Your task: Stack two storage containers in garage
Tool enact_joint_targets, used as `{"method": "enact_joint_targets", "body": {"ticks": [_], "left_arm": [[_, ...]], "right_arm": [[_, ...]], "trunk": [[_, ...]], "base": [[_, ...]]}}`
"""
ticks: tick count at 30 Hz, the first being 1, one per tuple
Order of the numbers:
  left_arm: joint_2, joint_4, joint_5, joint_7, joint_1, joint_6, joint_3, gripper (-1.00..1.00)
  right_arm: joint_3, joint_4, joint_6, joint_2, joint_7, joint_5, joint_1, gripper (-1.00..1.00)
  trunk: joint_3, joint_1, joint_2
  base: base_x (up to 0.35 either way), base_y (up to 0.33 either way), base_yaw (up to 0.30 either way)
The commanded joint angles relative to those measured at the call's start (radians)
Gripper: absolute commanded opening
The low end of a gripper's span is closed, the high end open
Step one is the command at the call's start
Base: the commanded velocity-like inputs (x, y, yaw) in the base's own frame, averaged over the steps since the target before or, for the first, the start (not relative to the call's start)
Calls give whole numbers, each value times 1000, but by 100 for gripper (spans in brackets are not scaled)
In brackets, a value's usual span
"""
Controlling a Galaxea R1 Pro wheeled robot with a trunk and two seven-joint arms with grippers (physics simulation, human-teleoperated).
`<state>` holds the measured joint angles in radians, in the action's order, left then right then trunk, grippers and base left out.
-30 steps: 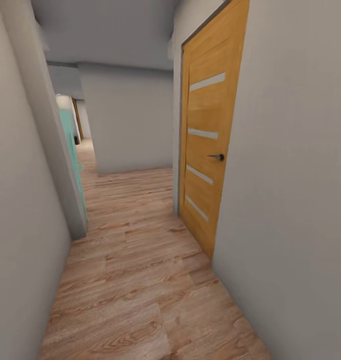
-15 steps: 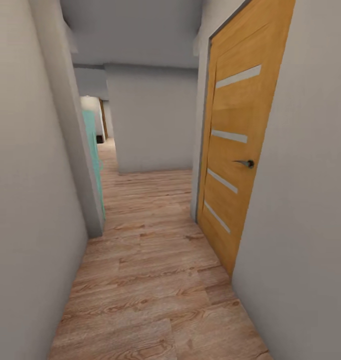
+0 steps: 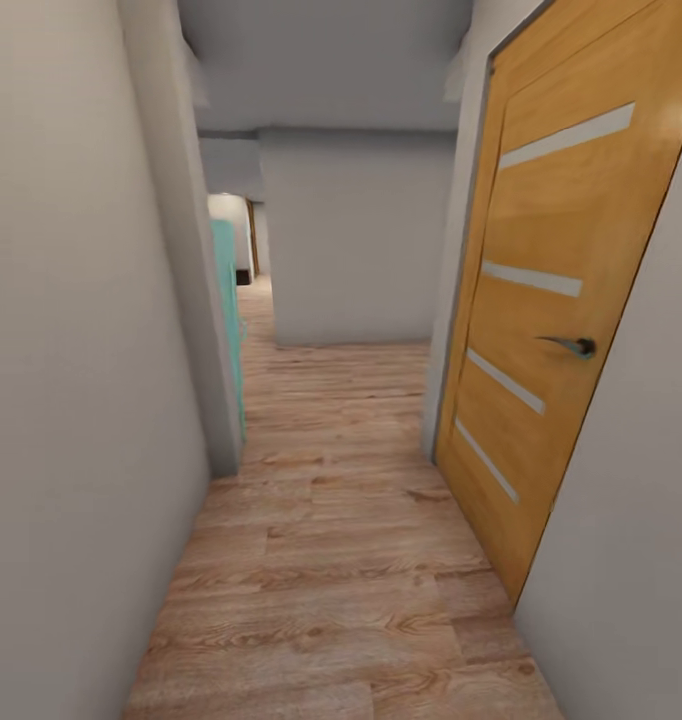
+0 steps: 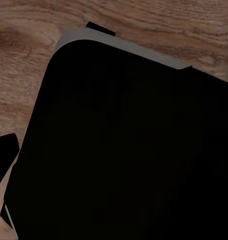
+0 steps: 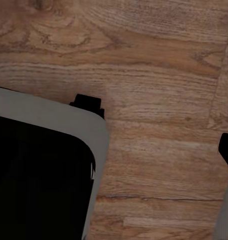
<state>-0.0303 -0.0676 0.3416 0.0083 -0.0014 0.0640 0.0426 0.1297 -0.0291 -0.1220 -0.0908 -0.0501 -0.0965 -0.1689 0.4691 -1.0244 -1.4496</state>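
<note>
The robot is standing in a narrow hallway with a light wood plank floor [image 3: 331,560] running ahead. A pale grey wall [image 3: 71,400] is closing in on the left side, and another on the right holds a shut honey-coloured door [image 3: 551,330] with pale horizontal strips and a dark handle [image 3: 573,346]. Further along on the left, the edge of a teal panel [image 3: 229,310] is showing past a wall corner. The hall is ending at a grey wall [image 3: 356,240], with an opening leading off beside it on the left.

Both wrist views are pointing down at planks, each largely taken up by a dark rounded body with a grey rim [image 4: 129,145], probably the robot's own base [image 5: 38,180]. The fingers of the two grippers are not plain to make out, so I cannot tell whether either pair of jaws is apart or together.

No orange-red container is visible here; where the two are at this moment cannot be told from this spot. Judging from the task, each bin will likely be light and stiff but thin-walled, so taking hold across a long rim with a firm pinch seems wisest, keeping it level so it is not slipping.
</note>
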Motion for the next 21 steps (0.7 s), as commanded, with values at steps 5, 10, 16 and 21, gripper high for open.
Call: {"method": "enact_joint_targets", "body": {"ticks": [5,10,16,21], "left_arm": [[0,2,1,1,0,1,2,100],[-2,3,0,1,0,2,0,100],[-3,3,-1,1,0,2,-3,100],[-2,3,0,1,0,2,-4,100]], "right_arm": [[1,-3,-5,1,-1,-9,-1,100],[-1,-3,-5,4,-3,-9,-1,100],[-1,-4,-6,4,-7,-9,-1,100],[0,-4,-4,7,-12,-8,-1,100]], "trunk": [[1,-1,0],[1,-1,0],[1,-1,0],[1,-1,0]], "base": [[322,0,56],[322,0,5],[322,0,0],[322,0,0]]}}
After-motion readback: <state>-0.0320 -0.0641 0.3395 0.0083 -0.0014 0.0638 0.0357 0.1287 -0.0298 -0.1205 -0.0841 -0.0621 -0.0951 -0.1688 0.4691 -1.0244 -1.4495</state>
